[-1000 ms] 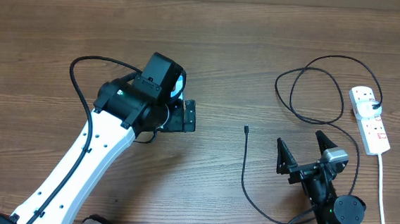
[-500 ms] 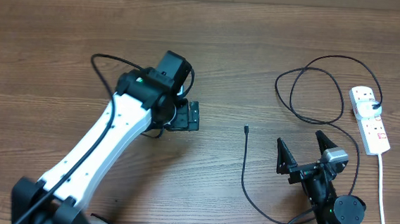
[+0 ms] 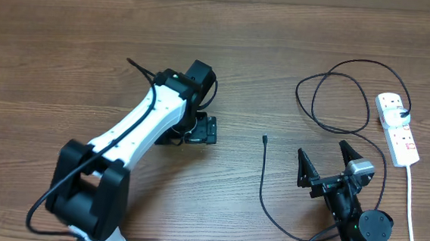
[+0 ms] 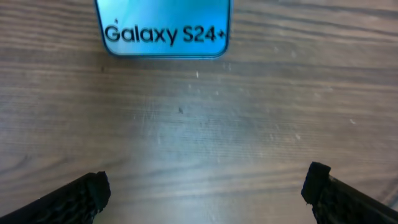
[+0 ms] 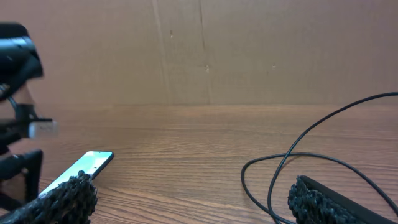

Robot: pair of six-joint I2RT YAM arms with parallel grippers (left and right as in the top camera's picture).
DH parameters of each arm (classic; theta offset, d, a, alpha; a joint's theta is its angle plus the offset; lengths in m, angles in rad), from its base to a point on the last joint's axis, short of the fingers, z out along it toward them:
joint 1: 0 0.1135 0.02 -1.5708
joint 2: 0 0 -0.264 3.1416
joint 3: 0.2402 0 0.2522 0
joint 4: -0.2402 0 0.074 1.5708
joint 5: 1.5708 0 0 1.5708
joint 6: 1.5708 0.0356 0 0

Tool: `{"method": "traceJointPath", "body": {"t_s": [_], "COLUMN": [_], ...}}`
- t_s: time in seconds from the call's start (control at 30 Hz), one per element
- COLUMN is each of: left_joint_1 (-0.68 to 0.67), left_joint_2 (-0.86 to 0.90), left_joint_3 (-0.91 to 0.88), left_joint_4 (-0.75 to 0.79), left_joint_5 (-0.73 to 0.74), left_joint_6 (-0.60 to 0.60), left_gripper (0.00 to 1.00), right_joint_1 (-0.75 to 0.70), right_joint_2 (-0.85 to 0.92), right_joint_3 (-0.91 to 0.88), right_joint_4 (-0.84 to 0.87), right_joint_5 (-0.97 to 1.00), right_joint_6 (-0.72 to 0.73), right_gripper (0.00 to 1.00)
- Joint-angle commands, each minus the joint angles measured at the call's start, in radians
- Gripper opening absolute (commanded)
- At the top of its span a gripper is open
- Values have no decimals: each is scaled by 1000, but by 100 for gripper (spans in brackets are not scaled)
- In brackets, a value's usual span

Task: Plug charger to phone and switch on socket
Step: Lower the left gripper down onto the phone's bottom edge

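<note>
The phone (image 4: pixel 165 28) lies flat on the wood, its teal screen reading "Galaxy S24+"; the overhead view hides it under my left arm. My left gripper (image 4: pixel 202 186) hovers open just short of the phone's near end, with nothing between its fingers; from above it shows as the black part (image 3: pixel 201 128). The phone (image 5: pixel 84 167) also shows low on the left in the right wrist view. The charger (image 3: pixel 264 181) is a thin black cable with its tip (image 3: pixel 265 139) lying free at mid-table. It loops to a black plug in the socket (image 3: pixel 396 133). My right gripper (image 3: pixel 326 165) stands open and empty near the front edge.
The socket's white cord (image 3: pixel 411 218) runs down the right side to the table's front. A cardboard wall (image 5: pixel 205 50) closes off the far side. The charger's loops (image 5: pixel 298 162) lie just ahead of my right gripper (image 5: pixel 193 199).
My left arm has swung to the right, lowering its gripper toward the table. The right arm, charger and socket have not moved.
</note>
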Motion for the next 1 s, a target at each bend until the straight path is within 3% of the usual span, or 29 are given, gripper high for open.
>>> {"method": "traceJointPath", "body": {"t_s": [0.0, 0.47, 0.97], "left_joint_1": [-3, 0, 14], "left_joint_2": [63, 205, 216], "left_joint_3": [-3, -3, -3], "left_joint_4": [23, 84, 145], "left_joint_5": [-64, -104, -164], "left_joint_6": [-13, -13, -10], "left_gripper": [99, 99, 100], "right_joint_1": [5, 5, 5], "right_joint_2": [-7, -7, -7], "right_joint_3": [-10, -10, -10], "right_joint_4": [6, 6, 6], "right_joint_5": [6, 6, 6], "right_joint_6": [3, 3, 3], "right_gripper": [100, 100, 100]}}
